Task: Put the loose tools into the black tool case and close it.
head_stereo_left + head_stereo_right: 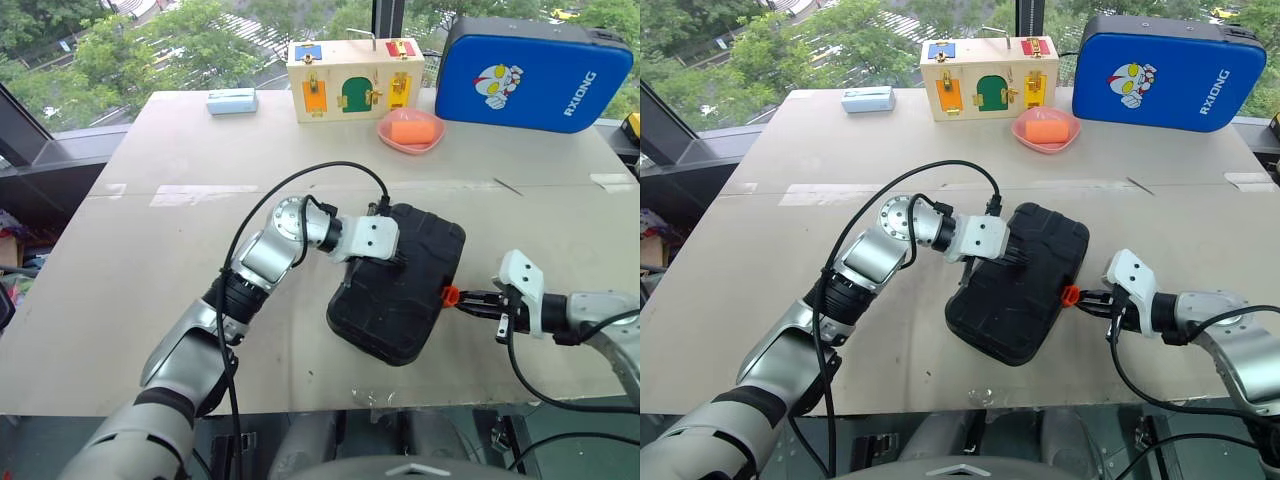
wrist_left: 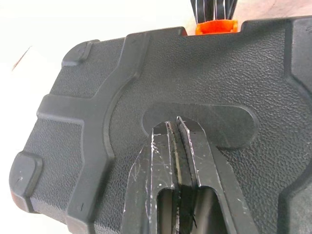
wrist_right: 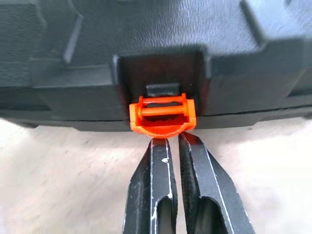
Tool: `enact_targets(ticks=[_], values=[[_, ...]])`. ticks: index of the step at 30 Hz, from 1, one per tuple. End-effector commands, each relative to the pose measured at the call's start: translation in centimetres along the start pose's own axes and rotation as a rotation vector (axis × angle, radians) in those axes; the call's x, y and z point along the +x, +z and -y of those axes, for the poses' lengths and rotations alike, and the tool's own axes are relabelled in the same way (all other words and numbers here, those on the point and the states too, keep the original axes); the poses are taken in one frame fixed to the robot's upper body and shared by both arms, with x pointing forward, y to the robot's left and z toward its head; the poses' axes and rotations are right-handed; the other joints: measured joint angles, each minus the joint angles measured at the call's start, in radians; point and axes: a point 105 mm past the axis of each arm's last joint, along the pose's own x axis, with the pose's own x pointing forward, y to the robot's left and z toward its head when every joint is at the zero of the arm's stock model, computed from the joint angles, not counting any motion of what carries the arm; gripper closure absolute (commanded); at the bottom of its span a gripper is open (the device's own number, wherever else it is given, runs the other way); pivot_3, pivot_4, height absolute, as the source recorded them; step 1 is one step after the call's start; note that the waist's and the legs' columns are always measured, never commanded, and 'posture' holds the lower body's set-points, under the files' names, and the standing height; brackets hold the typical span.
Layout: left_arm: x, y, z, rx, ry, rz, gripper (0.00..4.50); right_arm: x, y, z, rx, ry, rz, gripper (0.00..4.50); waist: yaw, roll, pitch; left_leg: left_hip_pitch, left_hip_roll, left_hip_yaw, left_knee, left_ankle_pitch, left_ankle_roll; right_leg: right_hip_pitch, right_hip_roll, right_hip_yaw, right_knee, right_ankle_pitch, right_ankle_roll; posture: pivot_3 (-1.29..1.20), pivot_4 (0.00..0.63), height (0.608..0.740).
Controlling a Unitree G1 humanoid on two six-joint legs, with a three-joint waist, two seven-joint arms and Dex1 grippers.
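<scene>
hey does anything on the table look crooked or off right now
The black tool case lies askew, turned at an angle to the table edge, lid down. Its orange latch still sticks out, not snapped flat, with the shut right pincer at it and the shut left pincer pressing the lid.

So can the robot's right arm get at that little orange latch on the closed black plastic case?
Probably yes. The right gripper, jaws shut, has its tips right at the small orange latch on the closed black moulded-plastic case, with nothing between them. The left gripper rests on the lid, clear of the latch.
</scene>
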Motion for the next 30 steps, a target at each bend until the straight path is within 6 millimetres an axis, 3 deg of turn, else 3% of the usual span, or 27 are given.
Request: enact_targets(ticks=[1, 5, 9, 11, 13, 17, 21, 23, 26, 30], values=[[2.2, -4.5, 4.5, -0.172, -0.173, -0.137, 4.48, 0.3, 4.2, -1.9, -0.156, 0.082, 0.145, 4.5, 0.0, -0.002, -0.004, 0.001, 0.0, 0.0, 0.0, 0.0, 0.0, 0.0, 0.0, 0.0, 0.0, 0.0, 0.0, 0.0, 0.15, 0.735], [2.3, -4.2, 4.2, -0.186, -0.163, -0.125, 4.48, 0.8, 4.1, -2.1, -0.144, 0.08, 0.156, 4.5, 0.003, -0.002, -0.009, 0.017, 0.0, 0.0, -0.011, -0.001, 0.001, 0.013, -0.001, 0.001, -0.007, 0.0, 0.0, 0.0, 0.15, 0.735], [1.9, -3.9, 3.8, -0.234, -0.125, -0.091, 4.48, -0.1, 3.9, -1.6, -0.164, 0.055, 0.13, 4.5, 0.011, -0.003, -0.009, 0.016, 0.0, -0.002, -0.012, -0.001, 0.001, 0.014, -0.001, -0.002, -0.011, -0.001, 0.001, 0.0, 0.15, 0.735], [0.8, -3.9, 2.9, -0.295, -0.047, -0.061, 4.48, -1.4, 3.9, -1.0, -0.187, 0.029, 0.118, 4.5, 0.009, -0.002, -0.01, 0.016, 0.0, -0.002, -0.012, -0.001, 0.001, 0.014, -0.001, -0.001, -0.012, -0.001, 0.001, 0.0, 0.15, 0.735], [-2.4, -3.7, 2.7, -0.408, -0.007, -0.003, 3.81, -3.4, 3.7, -0.4, -0.173, 0.029, 0.1, 4.5, 0.002, -0.002, -0.009, 0.015, 0.0, -0.002, -0.013, -0.001, 0.001, 0.014, -0.001, -0.002, -0.013, -0.001, 0.001, 0.0, 0.15, 0.735], [-10.5, -3.0, 3.3, -0.55, 0.078, 0.085, 2.16, -7.7, 3.5, -0.2, -0.145, 0.115, 0.085, 2.71, -0.024, 0.001, -0.008, 0.016, 0.001, -0.005, -0.017, -0.001, 0.001, 0.012, -0.001, 0.002, -0.013, -0.001, -0.001, 0.0, 0.15, 0.735], [-18.7, -1.8, 5.5, -0.741, 0.151, 0.077, 0.24, -11.7, 2.8, 1.4, -0.103, 0.117, 0.024, 0.82, -0.024, 0.005, 0.002, 0.014, 0.002, -0.005, -0.019, -0.001, 0.001, 0.009, -0.001, 0.003, -0.014, -0.001, -0.001, 0.0, 0.15, 0.735], [-21.7, -1.2, 7.3, -0.794, 0.174, 0.012, 0.0, -13.4, 2.9, 2.3, -0.092, 0.111, -0.012, 0.07, -0.019, 0.007, 0.007, 0.01, 0.001, -0.004, -0.018, -0.001, 0.001, 0.006, -0.002, 0.003, -0.015, -0.001, -0.001, 0.0, 0.15, 0.735], [-23.9, -0.6, 9.1, -0.822, 0.203, -0.057, 0.0, -14.5, 3.5, 3.4, -0.092, 0.089, -0.002, 0.07, -0.009, 0.01, 0.009, 0.01, 0.0, -0.004, -0.019, 0.001, -0.003, 0.007, -0.004, 0.003, -0.018, -0.001, -0.001, 0.0, 0.15, 0.735], [-23.5, -0.1, 8.8, -0.815, 0.286, 0.003, 0.0, -13.5, 4.1, 4.1, -0.114, 0.081, 0.046, 0.07, 0.009, 0.014, 0.012, 0.011, 0.0, -0.004, -0.021, -0.001, 0.001, 0.007, -0.006, 0.005, -0.017, -0.001, -0.001, 0.0, 0.15, 0.735]])
